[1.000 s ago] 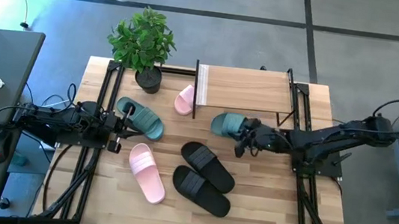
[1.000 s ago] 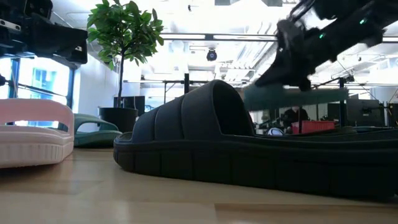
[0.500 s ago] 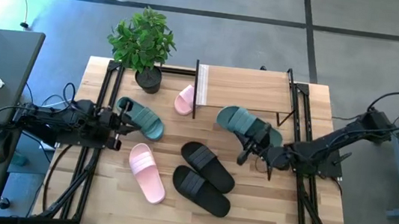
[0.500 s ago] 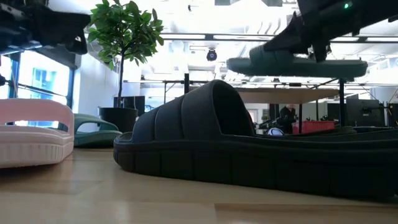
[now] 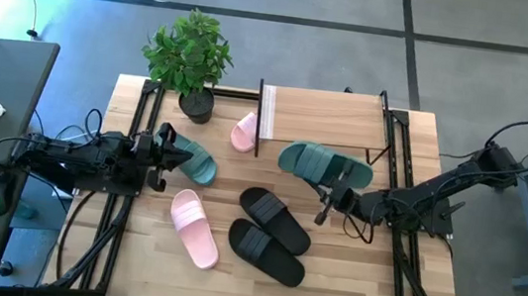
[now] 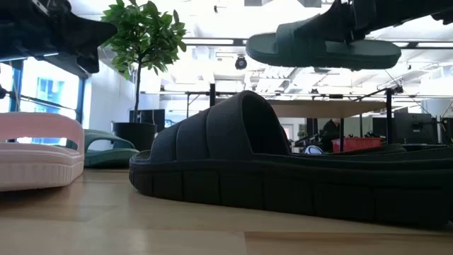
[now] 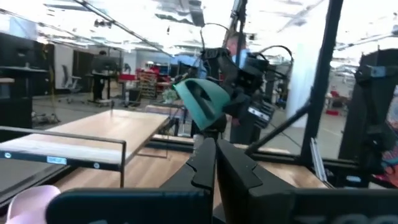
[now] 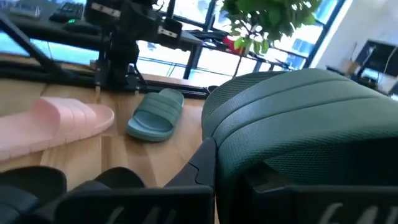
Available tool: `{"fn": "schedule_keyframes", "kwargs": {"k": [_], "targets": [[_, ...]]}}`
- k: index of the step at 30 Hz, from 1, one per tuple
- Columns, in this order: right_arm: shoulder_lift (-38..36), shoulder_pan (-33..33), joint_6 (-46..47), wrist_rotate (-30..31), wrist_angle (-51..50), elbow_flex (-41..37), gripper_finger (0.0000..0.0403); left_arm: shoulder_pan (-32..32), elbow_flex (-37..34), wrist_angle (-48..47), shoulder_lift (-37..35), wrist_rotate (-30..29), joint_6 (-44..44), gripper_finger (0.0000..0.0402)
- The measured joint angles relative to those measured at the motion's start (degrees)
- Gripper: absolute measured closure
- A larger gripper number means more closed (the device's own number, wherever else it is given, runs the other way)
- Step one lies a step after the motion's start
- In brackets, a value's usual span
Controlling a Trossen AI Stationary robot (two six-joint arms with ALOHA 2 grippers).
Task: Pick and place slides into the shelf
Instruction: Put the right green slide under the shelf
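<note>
Both sets of jaws are closed: the left gripper (image 5: 165,147) is pressed together on nothing, while the right gripper (image 5: 332,189) is clamped on a teal slide (image 5: 324,164) and holds it in the air.

From left to right in the overhead view: the left gripper is raised at the table's left side, just beside the second teal slide (image 5: 189,158), which lies flat on the wooden table (image 5: 349,277). Behind it stands a potted plant (image 5: 191,57). One pink slide (image 5: 195,227) lies nearer the front, and another pink slide (image 5: 244,132) rests against the left end of the shelf (image 5: 324,118) at the back. Two black slides (image 5: 271,234) lie side by side at the centre. The lifted teal slide hangs in front of the shelf's board, above the table.
</note>
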Motion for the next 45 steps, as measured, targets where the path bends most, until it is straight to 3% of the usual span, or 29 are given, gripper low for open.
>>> {"fn": "schedule_keyframes", "kwargs": {"k": [7,13,18,22,29,32,36,39,45], "targets": [[2.2,-1.8,-11.3,-2.0,-1.0,6.7,0.0403,0.0,0.0,11.0,9.0,-2.9,-2.5,0.0313],[11.5,-5.9,-15.7,-7.9,-4.9,16.3,0.0403,0.0,2.7,13.0,19.8,-6.1,-7.9,0.0251],[20.9,-8.3,-18.3,-9.9,-11.6,26.6,0.0403,0.0,9.8,13.0,29.2,-5.6,-5.4,0.0244],[27.3,-8.8,-21.6,-9.6,-15.0,33.4,0.0403,0.0,14.7,12.9,36.1,0.5,-4.4,0.0244],[32.8,-8.4,-24.7,-8.4,-17.5,39.1,0.0403,0.0,18.3,12.3,45.3,4.7,-4.4,0.0245],[33.0,-7.8,-24.7,-5.7,-17.8,39.2,0.0403,0.0,18.7,12.3,47.7,4.3,-4.3,0.0245],[32.9,-6.3,-26.9,2.5,-18.7,39.2,0.0403,0.0,18.6,12.3,48.3,3.9,-4.1,0.0245],[32.9,-5.5,-27.1,3.5,-19.5,39.2,0.0403,0.0,18.6,12.7,48.2,3.6,-2.9,0.0245],[32.9,-2.9,-29.0,11.8,-19.6,39.2,0.0403,0.0,18.6,12.6,48.2,-0.7,-2.7,0.0245]]}}
